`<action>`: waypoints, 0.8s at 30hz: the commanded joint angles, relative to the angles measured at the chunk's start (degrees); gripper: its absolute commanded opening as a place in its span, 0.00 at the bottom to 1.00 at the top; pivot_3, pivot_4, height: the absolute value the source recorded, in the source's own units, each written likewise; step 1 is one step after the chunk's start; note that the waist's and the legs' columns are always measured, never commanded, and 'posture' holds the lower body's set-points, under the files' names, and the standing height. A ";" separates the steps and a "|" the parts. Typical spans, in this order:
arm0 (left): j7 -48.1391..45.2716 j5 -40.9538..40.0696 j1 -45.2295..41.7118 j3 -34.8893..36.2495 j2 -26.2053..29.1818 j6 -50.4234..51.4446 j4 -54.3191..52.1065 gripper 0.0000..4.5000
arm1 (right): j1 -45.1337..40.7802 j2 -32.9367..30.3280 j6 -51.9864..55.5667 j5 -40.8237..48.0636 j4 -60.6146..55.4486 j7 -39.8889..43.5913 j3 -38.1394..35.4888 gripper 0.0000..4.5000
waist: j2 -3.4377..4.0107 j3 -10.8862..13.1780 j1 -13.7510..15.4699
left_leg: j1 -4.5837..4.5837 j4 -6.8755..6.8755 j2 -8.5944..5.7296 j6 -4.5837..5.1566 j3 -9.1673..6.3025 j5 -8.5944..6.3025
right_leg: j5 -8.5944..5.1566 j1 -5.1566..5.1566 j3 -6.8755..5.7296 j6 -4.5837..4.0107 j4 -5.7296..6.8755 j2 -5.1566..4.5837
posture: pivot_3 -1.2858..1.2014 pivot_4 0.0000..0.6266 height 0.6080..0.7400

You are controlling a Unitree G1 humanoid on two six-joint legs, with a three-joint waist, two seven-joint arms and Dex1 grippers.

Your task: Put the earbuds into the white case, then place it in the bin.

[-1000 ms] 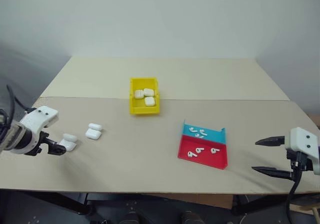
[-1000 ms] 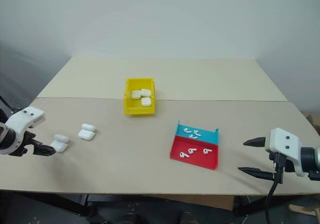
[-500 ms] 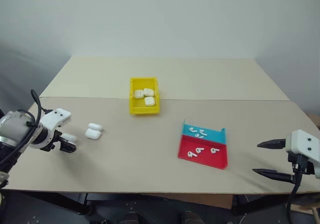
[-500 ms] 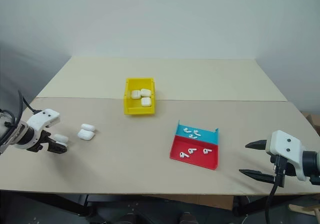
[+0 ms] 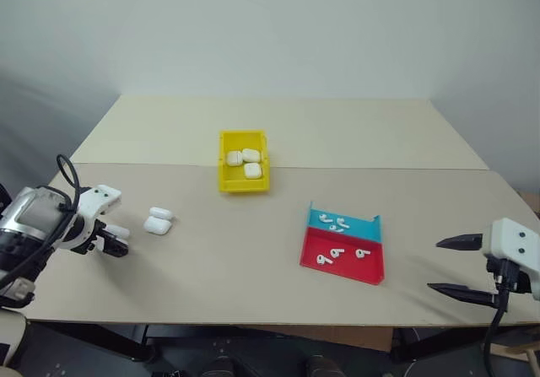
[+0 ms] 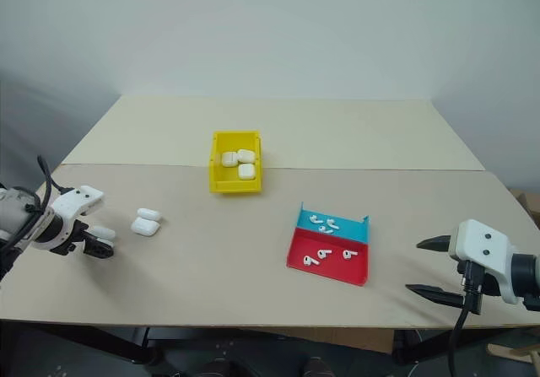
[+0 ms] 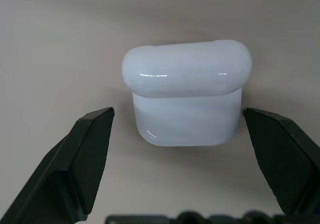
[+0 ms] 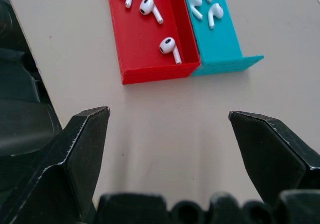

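**At the bench's left edge: case between open fingers**

Up close from the left wrist, glossy white case point(image 7: 186, 91) between the spread left hand point(image 7: 186, 149), untouched (lid shut). Seen from the head: yellow bin point(image 5: 244, 173) farther back, right hand point(image 5: 460, 267) open, empty.

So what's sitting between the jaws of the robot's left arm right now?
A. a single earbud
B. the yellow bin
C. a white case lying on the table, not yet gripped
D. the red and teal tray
C: in the left wrist view a white case lies on the table with a gap on each side between it and the open black fingers.
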 commanded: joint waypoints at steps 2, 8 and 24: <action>-0.70 1.84 -1.59 0.31 -0.99 0.68 1.95 1.00 | -0.35 -0.46 -1.43 -0.86 0.03 -0.11 -0.97 0.99 | 0.01 -0.01 0.00 | 0.01 0.00 0.00 0.00 0.00 0.00 | 0.00 0.01 0.00 0.00 0.00 0.00 | 0.52 0.24 1.00; -1.62 2.47 -1.46 0.05 -1.65 1.75 2.06 1.00 | -0.47 -0.40 -3.23 -3.06 1.12 -0.42 0.23 0.99 | 0.04 -0.03 0.03 | 0.04 0.01 0.00 0.00 0.00 0.00 | 0.01 0.04 0.00 0.01 0.02 0.00 | 0.52 0.24 1.00; -2.50 3.28 -0.35 2.04 -1.62 0.49 -0.80 0.62 | -0.32 0.39 -4.93 -4.15 1.15 -1.45 0.44 1.00 | 0.21 -0.13 0.04 | 0.18 0.04 -0.01 0.00 0.00 0.00 | -0.01 0.09 0.03 0.00 0.20 0.00 | 0.52 0.24 1.00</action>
